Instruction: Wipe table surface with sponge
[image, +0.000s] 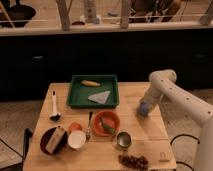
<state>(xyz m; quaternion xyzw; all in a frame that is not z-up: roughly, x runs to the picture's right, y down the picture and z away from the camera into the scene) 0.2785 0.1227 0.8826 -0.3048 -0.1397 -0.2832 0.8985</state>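
The pale wooden table surface (135, 100) fills the middle of the camera view, with a small dark logo mark near its front right corner. The light-blue sponge (143, 110) is held just above the tabletop near the right edge. My gripper (145, 106) reaches down from the white arm at the right and is shut on the sponge, holding it above the wood.
A green tray (75, 102) at the back holds a banana (90, 83) and a pale grey triangular cloth (100, 97). An orange bowl (106, 123), fork, white cup, dark bowl, spoon (54, 106), tin (123, 139) and dark dried fruit (132, 161) fill the front.
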